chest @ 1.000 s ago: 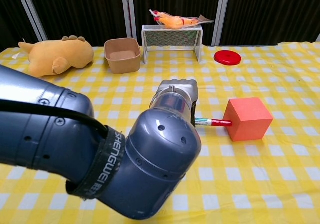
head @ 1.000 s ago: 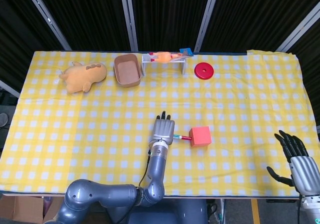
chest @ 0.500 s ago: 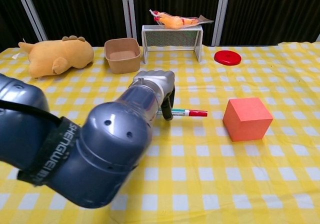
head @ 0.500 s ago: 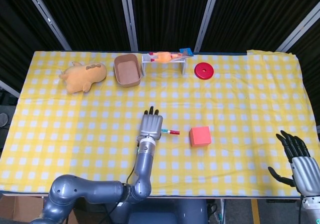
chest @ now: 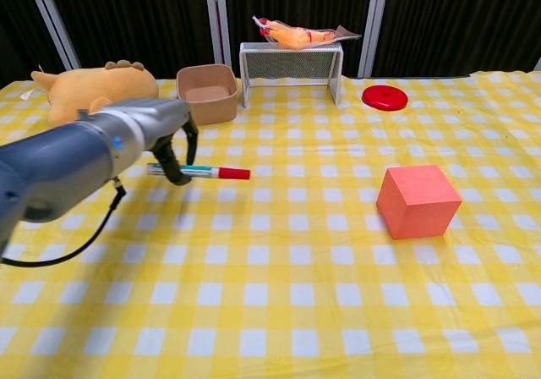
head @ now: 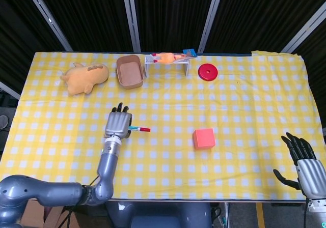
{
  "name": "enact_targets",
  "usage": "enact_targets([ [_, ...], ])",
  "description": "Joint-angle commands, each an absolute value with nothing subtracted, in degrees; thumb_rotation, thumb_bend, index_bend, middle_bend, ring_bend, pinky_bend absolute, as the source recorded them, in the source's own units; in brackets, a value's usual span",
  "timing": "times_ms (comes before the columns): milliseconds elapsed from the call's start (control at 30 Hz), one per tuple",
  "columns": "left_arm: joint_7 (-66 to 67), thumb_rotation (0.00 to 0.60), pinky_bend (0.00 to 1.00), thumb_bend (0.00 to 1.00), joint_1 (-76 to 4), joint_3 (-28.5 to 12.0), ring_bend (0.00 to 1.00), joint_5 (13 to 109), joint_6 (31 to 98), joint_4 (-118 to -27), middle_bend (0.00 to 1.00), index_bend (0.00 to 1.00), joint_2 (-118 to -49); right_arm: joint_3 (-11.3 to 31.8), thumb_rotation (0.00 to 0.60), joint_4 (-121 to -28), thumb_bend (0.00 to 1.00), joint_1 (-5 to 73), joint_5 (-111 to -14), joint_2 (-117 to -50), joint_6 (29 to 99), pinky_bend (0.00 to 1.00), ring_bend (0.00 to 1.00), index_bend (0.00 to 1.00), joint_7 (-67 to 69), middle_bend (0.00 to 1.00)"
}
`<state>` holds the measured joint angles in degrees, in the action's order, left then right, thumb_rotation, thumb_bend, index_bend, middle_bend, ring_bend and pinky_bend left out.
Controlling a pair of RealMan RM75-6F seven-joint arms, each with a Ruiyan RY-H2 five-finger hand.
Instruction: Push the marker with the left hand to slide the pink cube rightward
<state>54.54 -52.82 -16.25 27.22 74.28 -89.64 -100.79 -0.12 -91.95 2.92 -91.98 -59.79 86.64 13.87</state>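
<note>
The pink cube (head: 204, 138) (chest: 418, 200) sits on the yellow checked tablecloth right of centre, with nothing touching it. My left hand (head: 118, 124) (chest: 161, 134) is well to the cube's left and holds a marker (head: 139, 129) (chest: 199, 173) with a red cap. The marker lies level and its red tip points right toward the cube, a wide gap away. My right hand (head: 300, 159) hovers at the table's front right corner with fingers spread and nothing in it; the chest view does not show it.
Along the back stand a tan plush toy (head: 84, 78), a brown bowl (head: 129, 71), a white wire rack (head: 170, 62) with a packaged orange toy on top, and a red disc (head: 208, 72). Bare cloth lies between marker and cube.
My left hand has pulled away leftward with the marker, from the tip touching the cube's left face to far left of it. The cube stays put.
</note>
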Motion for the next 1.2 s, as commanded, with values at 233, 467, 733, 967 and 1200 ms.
enact_targets([
  [233, 45.4, 0.600, 0.17, 0.46, -43.1, -8.8, 0.05, 32.6, 73.3, -96.4, 0.16, 0.61, -89.3, -0.1, 0.600, -92.1, 0.32, 3.1, -91.9, -60.1, 86.2, 0.00, 0.00, 0.00, 13.0, 0.00],
  [467, 41.0, 0.600, 0.16, 0.44, -39.8, -6.5, 0.05, 35.1, 71.7, -96.7, 0.16, 0.58, -85.3, -0.2, 0.600, -92.5, 0.32, 3.2, -92.0, -60.6, 85.8, 0.00, 0.00, 0.00, 11.6, 0.00],
  [733, 39.0, 0.600, 0.14, 0.29, -38.5, -5.5, 0.04, 37.1, 70.3, -95.7, 0.10, 0.37, -84.1, -0.2, 0.600, -92.4, 0.32, 3.3, -91.9, -60.7, 85.7, 0.00, 0.00, 0.00, 11.2, 0.00],
  [967, 37.0, 0.600, 0.11, 0.26, -36.7, -5.0, 0.01, 40.0, 71.3, -97.2, 0.07, 0.18, -82.3, -0.2, 0.600, -92.2, 0.32, 3.2, -91.8, -60.6, 85.7, 0.00, 0.00, 0.00, 11.6, 0.00],
  [1200, 28.6, 0.600, 0.11, 0.22, -30.7, -1.9, 0.00, 50.7, 76.5, -101.9, 0.01, 0.08, -77.0, -0.8, 0.600, -91.2, 0.32, 3.5, -93.5, -60.5, 85.6, 0.00, 0.00, 0.00, 11.7, 0.00],
])
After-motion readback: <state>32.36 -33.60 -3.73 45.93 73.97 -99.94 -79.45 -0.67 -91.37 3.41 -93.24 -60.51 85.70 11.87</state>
